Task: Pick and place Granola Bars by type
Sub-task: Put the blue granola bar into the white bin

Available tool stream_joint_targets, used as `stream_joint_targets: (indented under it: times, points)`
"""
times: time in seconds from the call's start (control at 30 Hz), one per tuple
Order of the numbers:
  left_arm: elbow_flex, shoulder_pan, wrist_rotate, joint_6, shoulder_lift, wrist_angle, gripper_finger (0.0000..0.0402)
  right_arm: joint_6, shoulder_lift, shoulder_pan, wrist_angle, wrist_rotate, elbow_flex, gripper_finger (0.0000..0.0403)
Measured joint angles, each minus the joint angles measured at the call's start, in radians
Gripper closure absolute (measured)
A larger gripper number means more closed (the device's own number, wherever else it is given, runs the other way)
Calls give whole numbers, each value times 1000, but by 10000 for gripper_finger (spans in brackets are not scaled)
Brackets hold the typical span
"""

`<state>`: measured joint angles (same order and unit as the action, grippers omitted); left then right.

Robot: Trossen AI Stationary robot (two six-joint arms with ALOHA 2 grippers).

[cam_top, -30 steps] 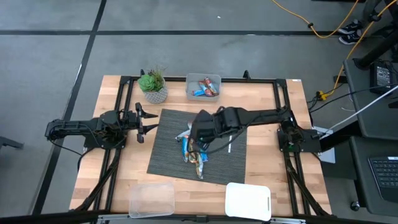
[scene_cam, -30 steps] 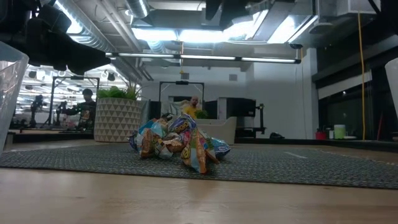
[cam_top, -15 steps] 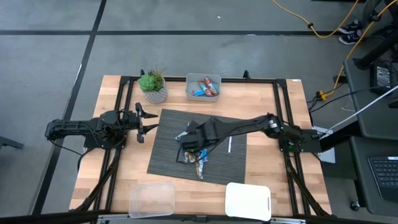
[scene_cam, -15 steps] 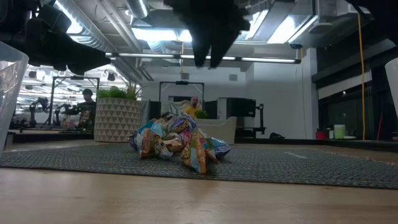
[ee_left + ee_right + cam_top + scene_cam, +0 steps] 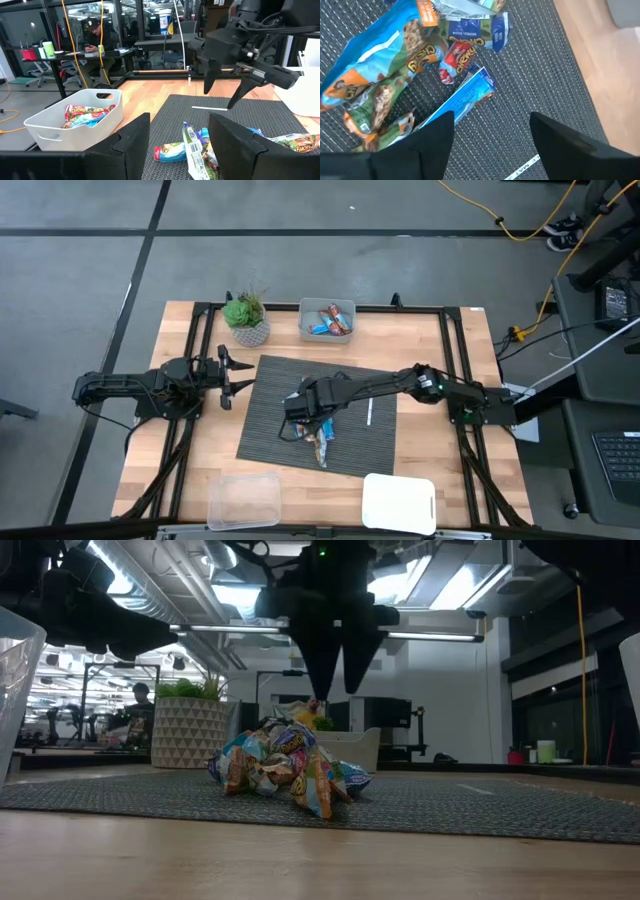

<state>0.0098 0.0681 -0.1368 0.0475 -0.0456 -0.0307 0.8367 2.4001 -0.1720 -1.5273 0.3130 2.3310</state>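
The right end effector (image 5: 335,680) hangs open directly above the heap of Granola Bars (image 5: 312,425) on the dark mat (image 5: 270,435), one blue bar (image 5: 462,102) lying aslant between its fingers, while the left end effector (image 5: 228,375) waits open, well apart.

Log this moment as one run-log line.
right claw: open, above granola bar pile | left claw: open, waiting at mat edge | bin: some bars inside
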Motion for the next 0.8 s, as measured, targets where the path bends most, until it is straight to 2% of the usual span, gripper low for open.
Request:
stream_joint_targets:
  times: [0.13,0.27,0.53,0.67,0.8]
  points:
    - [0,0,0,0,0,0,212,28,-3,5,43,-4,-37,122]
    - [0,0,0,0,0,0,210,49,2,3,113,-69,-136,110]
    - [0,0,0,0,0,0,211,47,-2,1,250,-114,-284,108]
    - [0,0,0,0,0,0,211,45,-4,5,347,-181,-351,108]
    - [0,0,0,0,0,0,212,45,-8,6,370,-198,-369,108]
